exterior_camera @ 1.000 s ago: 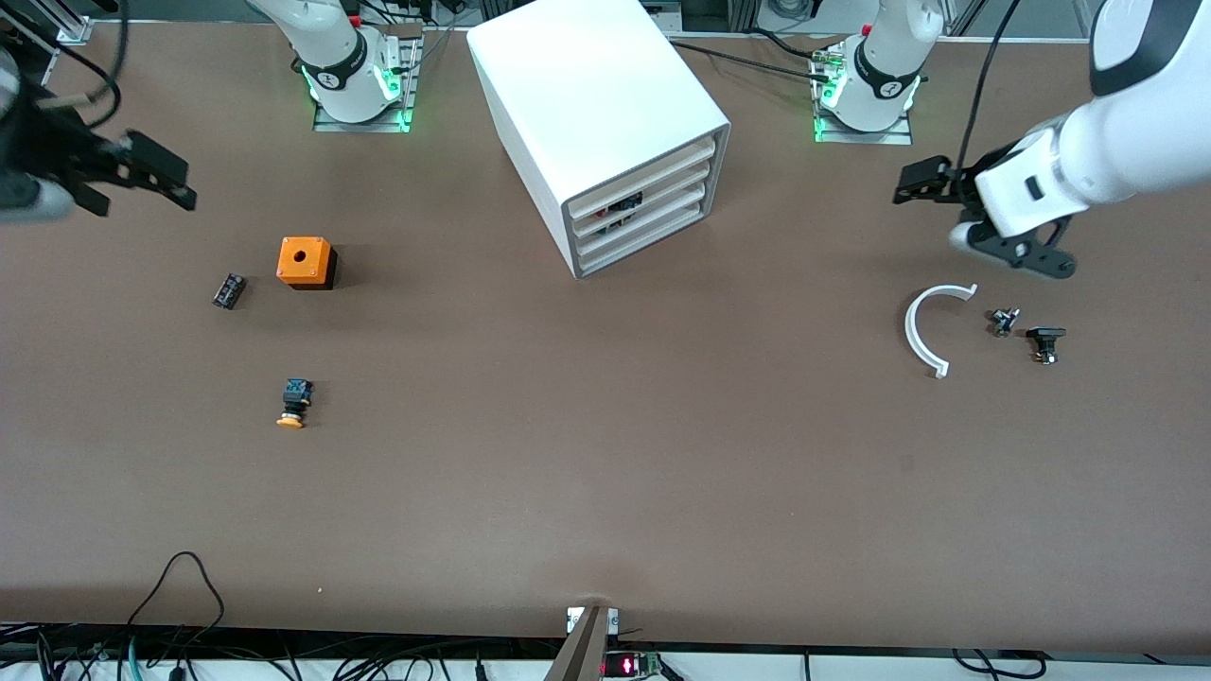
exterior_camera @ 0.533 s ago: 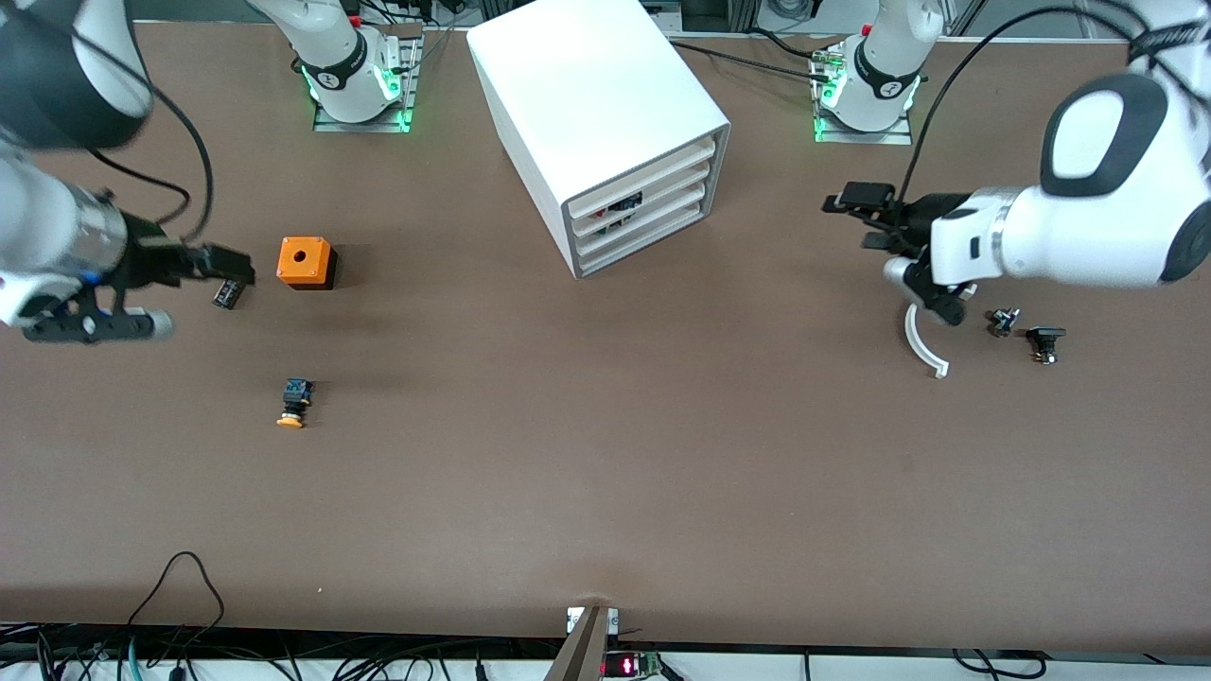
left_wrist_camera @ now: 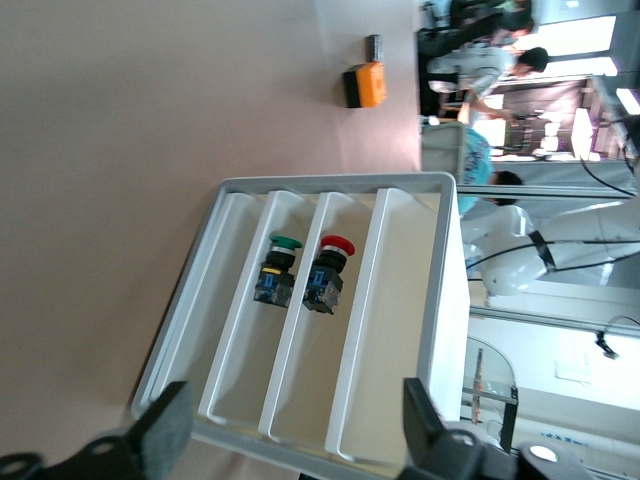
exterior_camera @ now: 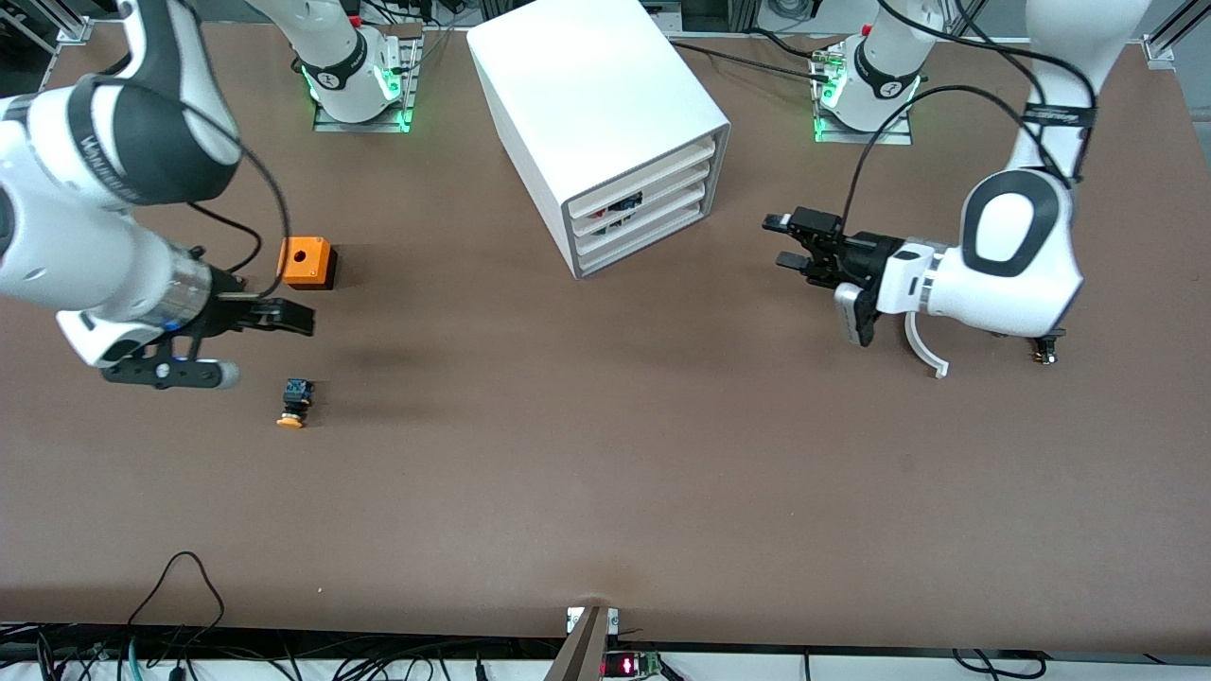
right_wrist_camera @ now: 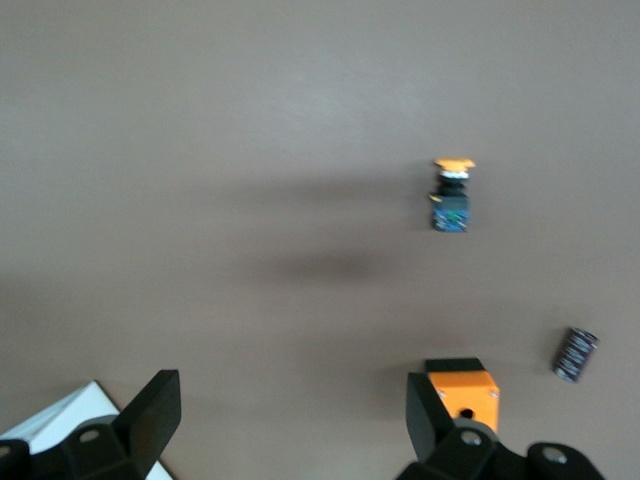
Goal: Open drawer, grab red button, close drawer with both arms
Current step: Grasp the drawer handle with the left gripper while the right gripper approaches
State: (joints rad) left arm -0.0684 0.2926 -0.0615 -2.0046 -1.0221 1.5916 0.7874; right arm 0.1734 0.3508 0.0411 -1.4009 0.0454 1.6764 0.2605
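Fingers stand wide apart on both the left gripper (exterior_camera: 790,241) and the right gripper (exterior_camera: 279,317), each holding nothing. The button (left_wrist_camera: 327,272) lies in the drawer (left_wrist_camera: 340,330), barely legible from the front; the white arc (exterior_camera: 922,348) is partly covered by the left arm. The left gripper points at the cabinet (exterior_camera: 605,123); the right hangs over bare table near the orange cube (exterior_camera: 305,262).

Both arms are showing glossy white shells with black joint caps, black cables trailing along them, black fingers (exterior_camera: 793,223), and green lights glowing at their bases.
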